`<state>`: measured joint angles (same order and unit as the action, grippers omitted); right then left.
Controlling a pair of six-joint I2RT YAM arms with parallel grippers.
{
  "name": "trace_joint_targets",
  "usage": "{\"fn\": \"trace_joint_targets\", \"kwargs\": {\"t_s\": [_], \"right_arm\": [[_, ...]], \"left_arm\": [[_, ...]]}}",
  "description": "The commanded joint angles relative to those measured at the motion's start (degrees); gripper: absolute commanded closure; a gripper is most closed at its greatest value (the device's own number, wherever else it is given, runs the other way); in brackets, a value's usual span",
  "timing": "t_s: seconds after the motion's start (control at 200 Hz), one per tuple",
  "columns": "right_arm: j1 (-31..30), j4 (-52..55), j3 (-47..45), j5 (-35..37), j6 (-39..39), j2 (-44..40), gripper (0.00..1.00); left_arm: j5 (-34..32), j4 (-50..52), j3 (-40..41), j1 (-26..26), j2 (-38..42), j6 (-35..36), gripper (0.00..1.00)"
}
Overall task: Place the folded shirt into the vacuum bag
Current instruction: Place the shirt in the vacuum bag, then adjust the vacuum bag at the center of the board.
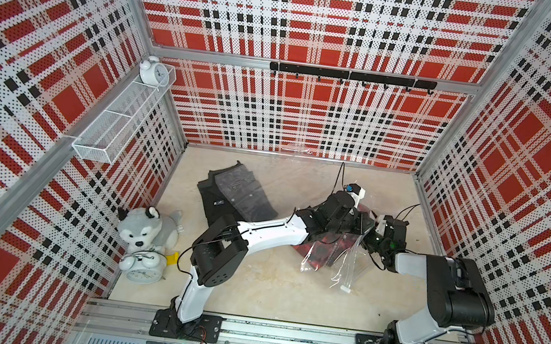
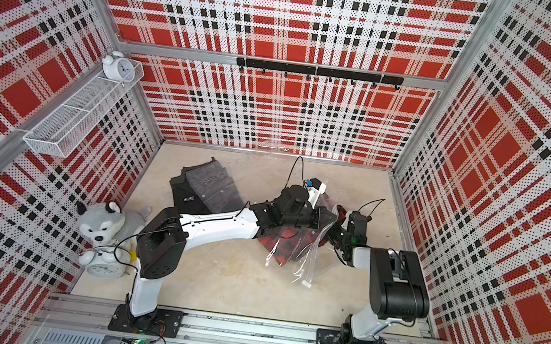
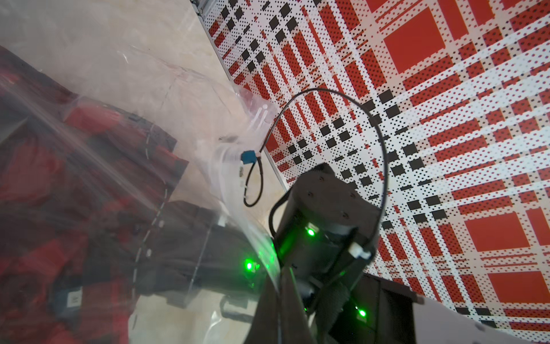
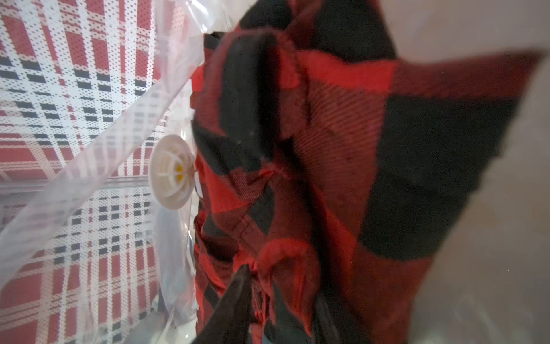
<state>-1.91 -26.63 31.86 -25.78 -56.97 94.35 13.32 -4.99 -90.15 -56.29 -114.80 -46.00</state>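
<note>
Because the bag (image 1: 345,261) is clear, the red and black shirt (image 1: 319,253) shows through it. The shirt lies inside the bag, on the right part of the floor (image 1: 252,285). The bag's round white valve (image 4: 171,171) sits just beside the shirt's edge. Its small white zip clip (image 1: 345,289) lies on the floor at the end nearest the robot. On the left wall, a wire basket (image 1: 118,116) holds a white clock (image 1: 152,71) in its far end part.

In both top views the shirt is crumpled. Its long side runs on a slant, from the front by the left arm's forearm toward the back right. The bag runs the same way, with its zip end to the right.

The left arm stretches low across the floor to the right and passes over one end of the shirt. The left gripper (image 3: 281,295) is closed tight, pinching the bag's thin plastic and holding it up. The right arm is bent sharply at the elbow, and the right gripper (image 4: 282,283) points into the bag. Its fingers stand a little apart with shirt cloth bunched between them. I cannot tell whether they squeeze the cloth.
</note>
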Motion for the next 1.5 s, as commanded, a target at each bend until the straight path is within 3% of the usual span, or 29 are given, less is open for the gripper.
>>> {"fn": "trace_joint_targets", "kwargs": {"t_s": [0.0,0.15,0.251,0.501,0.802,0.982,1.253,1.393,1.498], "right_arm": [[-0.7,-8.18,3.44,-3.18,-2.93,4.42,0.66],[-1.1,-7.98,6.81,-5.04,-2.69,7.05,0.61],[-1.15,-2.44,5.82,-3.98,0.49,2.7,0.47],[-0.21,20.63,-1.79,2.43,10.51,-19.88,0.16],[8.03,44.77,-6.88,4.3,15.02,-45.65,0.0],[10.64,49.1,-8.85,2.89,14.64,-47.68,0.0],[10.77,37.04,-13.63,-3.55,10.7,-40.06,0.02],[10.69,28.37,-16.1,-8.3,7.68,-35.49,0.15],[9.99,24.45,-16.67,-9.35,6.48,-32.95,0.39]], "left_arm": [[1.78,-0.63,-2.42,-0.81,2.47,1.18,1.0],[1.33,-0.12,-3.13,-0.6,2.75,1.58,1.0],[-0.53,0.5,-2.94,0.14,3.1,2.43,1.0],[-1.24,0.49,-3.47,4.93,0.57,2.84,1.0],[-0.96,1.33,-4.04,6.97,0.98,3.54,1.0],[-1.48,1.8,-3.23,7.51,2.77,3.99,1.0],[-1.93,2.03,-1.98,7.95,4.54,4.6,1.0],[-1.89,1.72,-1.27,8.13,4.94,4.65,1.0],[-1.63,1.51,-1.25,8.14,5.11,4.6,1.0]]}}
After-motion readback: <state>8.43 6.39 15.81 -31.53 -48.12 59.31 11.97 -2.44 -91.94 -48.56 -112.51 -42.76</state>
